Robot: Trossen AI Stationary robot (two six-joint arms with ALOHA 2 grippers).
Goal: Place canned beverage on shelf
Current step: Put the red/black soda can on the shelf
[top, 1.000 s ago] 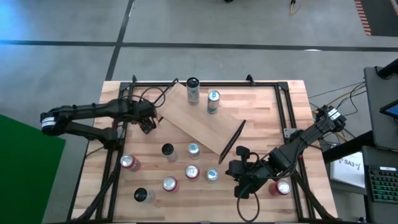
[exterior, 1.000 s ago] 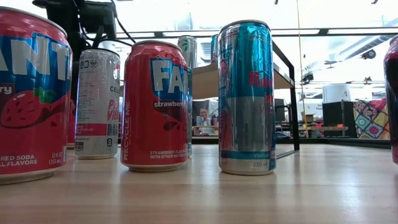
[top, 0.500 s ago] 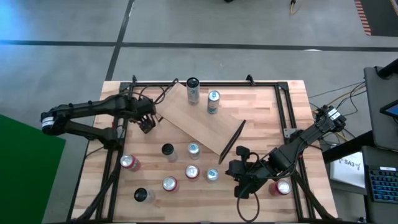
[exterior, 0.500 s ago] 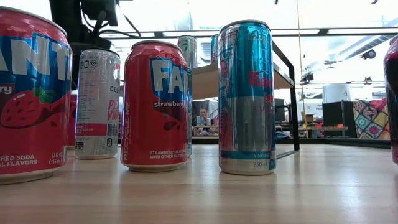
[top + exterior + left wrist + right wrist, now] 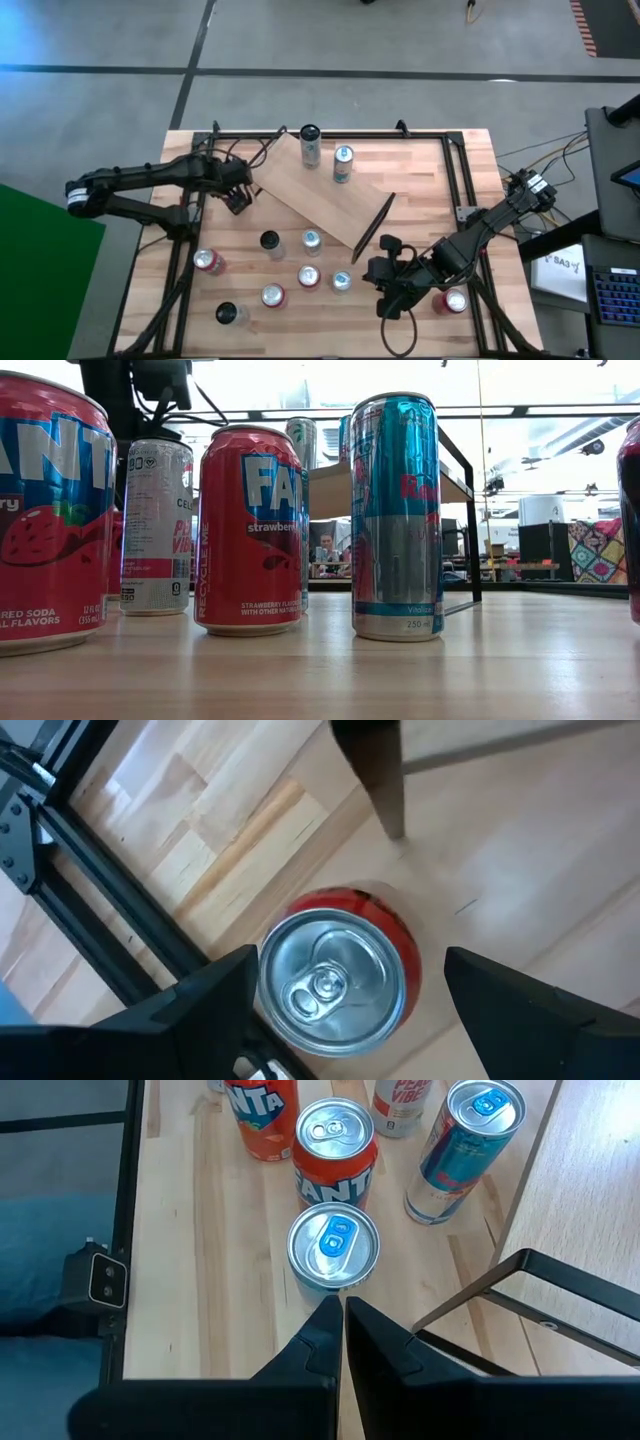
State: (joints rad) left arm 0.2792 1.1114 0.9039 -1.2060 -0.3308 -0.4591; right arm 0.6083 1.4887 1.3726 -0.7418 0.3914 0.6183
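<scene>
1. Surface [image 5: 440, 180] of butcher-block wood carries the shelf [image 5: 320, 200], set diagonally near its far middle.
2. Left claw [image 5: 345, 985], fingers spread, hovers above a red can [image 5: 335, 982] by the shelf's left end.
3. Right claw [image 5: 342, 1315], clenched empty, waits near right.

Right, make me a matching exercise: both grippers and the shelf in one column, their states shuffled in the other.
Things:
1. left gripper
2. right gripper
3. shelf

States:
A. shut, just short of a blue-topped can
B. bears two upright cans
C. open, above a red can, one finger on either side of it

Pairs: 1-C, 2-A, 3-B
</scene>
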